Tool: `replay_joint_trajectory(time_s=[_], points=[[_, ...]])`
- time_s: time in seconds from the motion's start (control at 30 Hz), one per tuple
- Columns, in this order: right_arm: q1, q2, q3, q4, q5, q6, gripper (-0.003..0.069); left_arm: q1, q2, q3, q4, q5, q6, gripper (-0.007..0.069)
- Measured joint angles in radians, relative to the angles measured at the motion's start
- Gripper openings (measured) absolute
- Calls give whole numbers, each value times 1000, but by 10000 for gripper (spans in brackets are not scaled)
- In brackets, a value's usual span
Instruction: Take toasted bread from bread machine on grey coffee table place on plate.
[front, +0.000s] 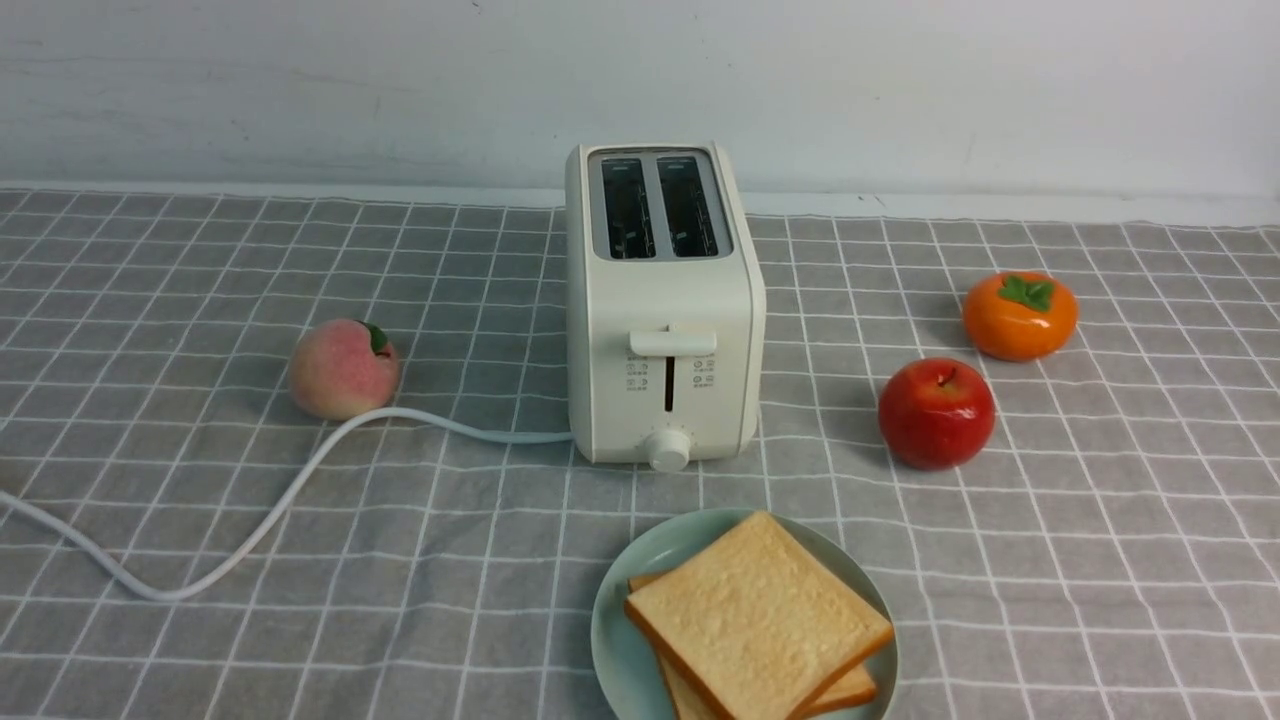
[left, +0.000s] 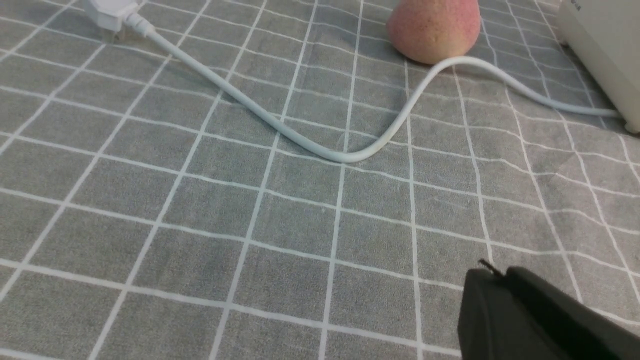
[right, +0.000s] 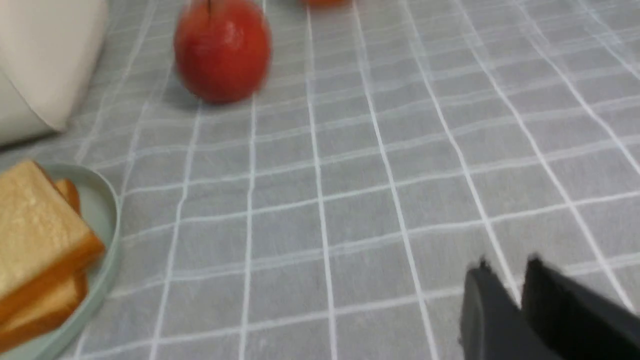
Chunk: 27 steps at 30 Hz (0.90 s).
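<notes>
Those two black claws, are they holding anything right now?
No, nothing. The left gripper is shut on nothing; the right gripper has a small, empty gap. Both slices of toasted bread lie stacked on the plate.

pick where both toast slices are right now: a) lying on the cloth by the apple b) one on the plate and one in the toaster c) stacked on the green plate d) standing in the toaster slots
c: both slices of toasted bread lie stacked on the plate, and the slots of the bread machine stand empty.
</notes>
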Motion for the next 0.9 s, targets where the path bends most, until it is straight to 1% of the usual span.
replay_joint_trajectory(time_s=[0.13, 0.2, 0.33, 0.53, 0.6, 0.73, 0.8, 0.9], points=[[-38, 0, 3, 8, -20, -39, 121, 1, 0, 0, 0, 0, 0, 20], [-41, 0, 5, 8, -24, -104, 124, 1, 0, 0, 0, 0, 0, 20], [-41, 0, 5, 11, -24, -181, 127, 1, 0, 0, 0, 0, 0, 20], [-38, 0, 5, 11, -24, -197, 131, 1, 0, 0, 1, 0, 0, 20], [-20, 0, 5, 11, -24, -203, 132, 1, 0, 0, 1, 0, 0, 22], [61, 0, 5, 5, -24, -203, 137, 1, 0, 0, 1, 0, 0, 27], [86, 0, 6, 0, -24, -205, 140, 1, 0, 0, 1, 0, 0, 29], [94, 0, 6, 0, -24, -206, 141, 1, 0, 0, 1, 0, 0, 32]])
